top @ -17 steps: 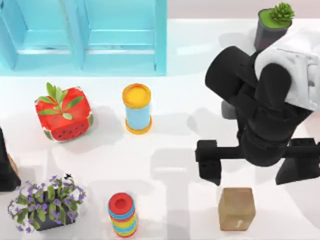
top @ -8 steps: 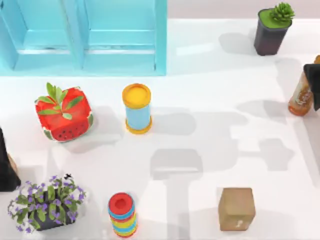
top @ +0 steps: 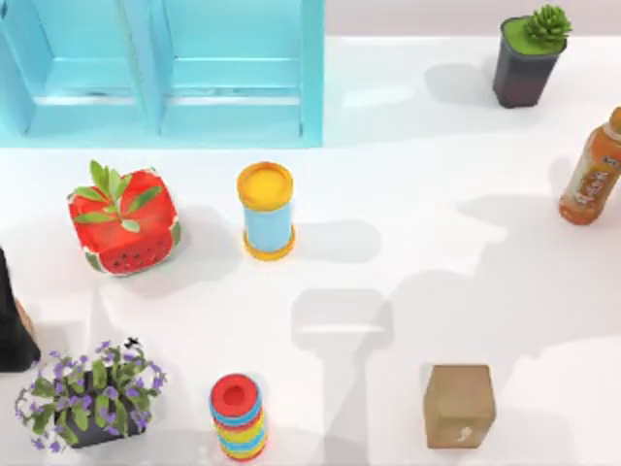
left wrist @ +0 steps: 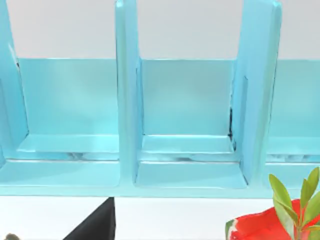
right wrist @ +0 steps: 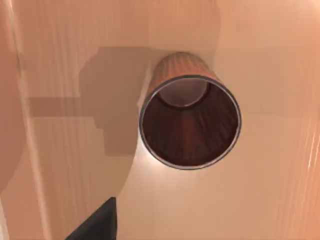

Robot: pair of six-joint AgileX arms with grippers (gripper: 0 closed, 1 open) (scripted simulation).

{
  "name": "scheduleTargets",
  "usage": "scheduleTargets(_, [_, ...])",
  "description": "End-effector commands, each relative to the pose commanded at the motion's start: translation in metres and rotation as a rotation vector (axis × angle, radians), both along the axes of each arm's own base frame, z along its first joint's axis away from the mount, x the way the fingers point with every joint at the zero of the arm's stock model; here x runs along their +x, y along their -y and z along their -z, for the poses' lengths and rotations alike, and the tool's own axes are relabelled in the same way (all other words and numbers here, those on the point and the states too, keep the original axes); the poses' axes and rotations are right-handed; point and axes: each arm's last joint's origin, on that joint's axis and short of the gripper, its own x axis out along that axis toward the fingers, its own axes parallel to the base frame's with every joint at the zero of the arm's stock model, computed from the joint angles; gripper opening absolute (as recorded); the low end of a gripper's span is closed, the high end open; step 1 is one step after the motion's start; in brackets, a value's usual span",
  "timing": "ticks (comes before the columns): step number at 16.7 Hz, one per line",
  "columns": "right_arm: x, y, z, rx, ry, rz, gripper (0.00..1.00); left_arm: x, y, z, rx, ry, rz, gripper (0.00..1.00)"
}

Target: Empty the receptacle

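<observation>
Under the right arm's wrist stands an open brown bin (right wrist: 190, 122); I cannot tell how wide the right end effector (right wrist: 95, 224) is open, nor the parked left one's (left wrist: 97, 224). At the tabletop's (top: 408, 194) far left, the blue receptacle (top: 175, 73) shows bare bays, so I would check each bay squarely before calling it emptied.

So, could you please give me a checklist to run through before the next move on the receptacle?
1. Wooden basket upright, its mouth facing the right wrist camera: ok.
2. Something inside the basket to take out: cannot tell; what shows of the inside looks bare.
3. Right gripper positioned over the basket: ok.
4. Orange bottle standing at the table's right edge, apart from the other things: ok.
5. Left arm parked at the table's left edge: ok.
6. Blue rack compartments facing the left wrist camera bare: ok.
</observation>
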Motion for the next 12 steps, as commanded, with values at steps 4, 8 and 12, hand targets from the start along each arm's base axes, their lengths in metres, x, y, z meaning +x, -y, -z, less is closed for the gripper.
scheduleTargets(4, [-0.001, 0.004, -0.001, -0.001, 0.002, 0.000, 1.00, 0.000, 0.000, 0.000, 0.000, 0.000, 0.000, 1.00])
scheduleTargets(8, [0.002, 0.007, 0.012, 0.000, 0.000, 0.000, 1.00, 0.000, 0.000, 0.000, 0.000, 0.000, 0.000, 1.00])
scheduleTargets(12, [0.007, 0.015, 0.048, 0.000, 0.001, 0.000, 1.00, 0.000, 0.000, 0.000, 0.000, 0.000, 0.000, 1.00])
